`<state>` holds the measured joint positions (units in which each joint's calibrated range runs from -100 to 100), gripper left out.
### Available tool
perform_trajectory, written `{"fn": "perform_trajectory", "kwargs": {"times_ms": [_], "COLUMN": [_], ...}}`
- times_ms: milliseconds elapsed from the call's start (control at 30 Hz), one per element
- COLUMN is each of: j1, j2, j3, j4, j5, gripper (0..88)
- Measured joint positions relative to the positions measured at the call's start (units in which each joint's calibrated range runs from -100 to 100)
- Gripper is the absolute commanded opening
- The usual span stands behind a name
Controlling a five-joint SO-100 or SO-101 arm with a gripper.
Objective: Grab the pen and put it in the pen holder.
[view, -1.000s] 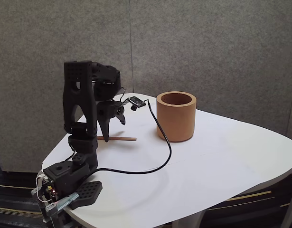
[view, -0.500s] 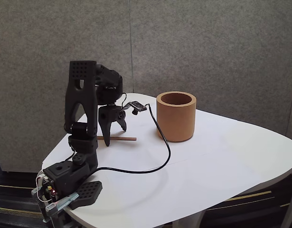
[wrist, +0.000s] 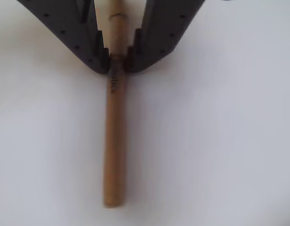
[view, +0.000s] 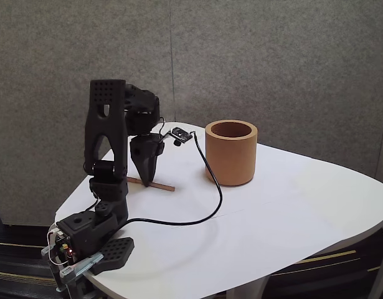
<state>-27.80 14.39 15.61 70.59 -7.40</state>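
The pen (wrist: 114, 141) is a thin light-brown wooden stick lying on the white table; in the fixed view the pen (view: 161, 186) pokes out to the right of the fingers. My black gripper (wrist: 116, 63) points straight down, and its two fingertips are shut on the pen from both sides. Seen from the fixed camera, the gripper (view: 146, 182) touches the table at the left. The pen holder (view: 231, 152), a wide orange-tan cup with a dark inside, stands upright to the right of the gripper, well apart from it.
A black cable (view: 210, 187) runs from the wrist camera across the white table (view: 291, 224) to the arm's base (view: 85, 233), passing just left of the cup. The table's rounded front edge is close to the base. A grey wall stands behind.
The gripper came down over the pen and its jaws went from spread open to shut on it. The pen turned slightly, its right end now lower in the fixed view.
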Motion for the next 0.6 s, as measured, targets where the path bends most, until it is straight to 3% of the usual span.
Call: {"fn": "perform_trajectory", "kwargs": {"times_ms": [600], "j1": [-0.1], "j2": [0.1], "j3": [-1.3], "j4": [0.0], "j5": [0.0], "gripper": [0.5]}}
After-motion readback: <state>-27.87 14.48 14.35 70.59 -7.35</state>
